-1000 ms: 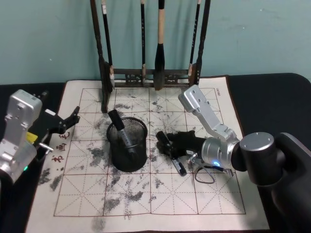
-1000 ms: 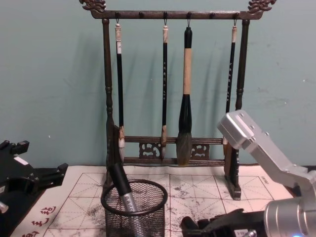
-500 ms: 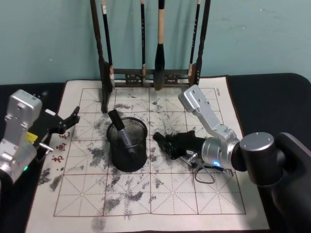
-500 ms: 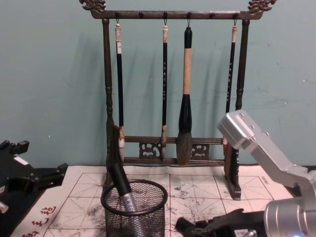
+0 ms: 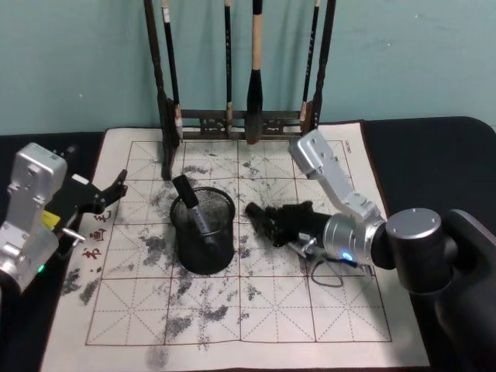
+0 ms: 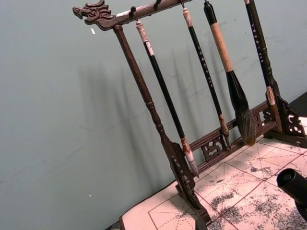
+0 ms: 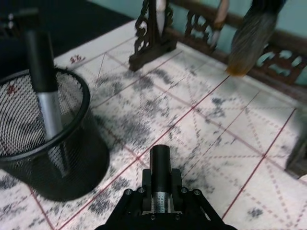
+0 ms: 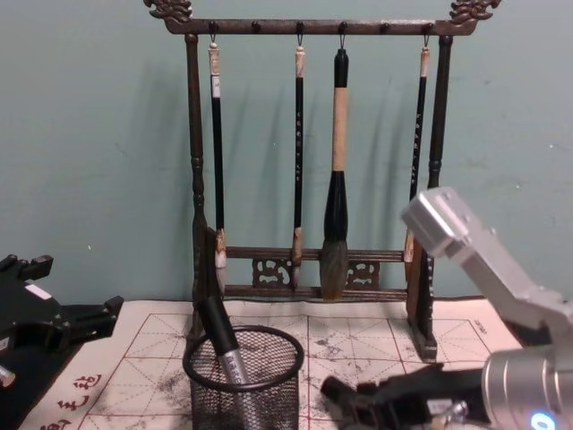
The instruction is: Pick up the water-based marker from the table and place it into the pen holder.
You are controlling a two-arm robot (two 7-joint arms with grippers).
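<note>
The pen holder (image 5: pixel 203 236), a round black wire-mesh cup, stands on the inked practice mat (image 5: pixel 155 310). One black-capped, silver-bodied marker (image 5: pixel 191 206) leans inside it. My right gripper (image 5: pixel 273 223) hovers just right of the cup, shut on a second water-based marker (image 7: pixel 160 165) whose black end points toward the cup (image 7: pixel 43 143). In the chest view this gripper (image 8: pixel 358 403) sits low beside the holder (image 8: pixel 243 385). My left gripper (image 5: pixel 108 195) is parked open at the mat's left edge.
A tall dark wooden brush rack (image 5: pixel 244 116) with hanging brushes (image 8: pixel 336 161) stands at the back of the mat (image 8: pixel 358 345). A thin loose cable loop (image 5: pixel 325 275) lies under my right wrist. Black tabletop (image 5: pixel 434 163) surrounds the mat.
My right gripper has lifted the marker off the mat and drawn up slightly toward the rack. The left arm has not moved.
</note>
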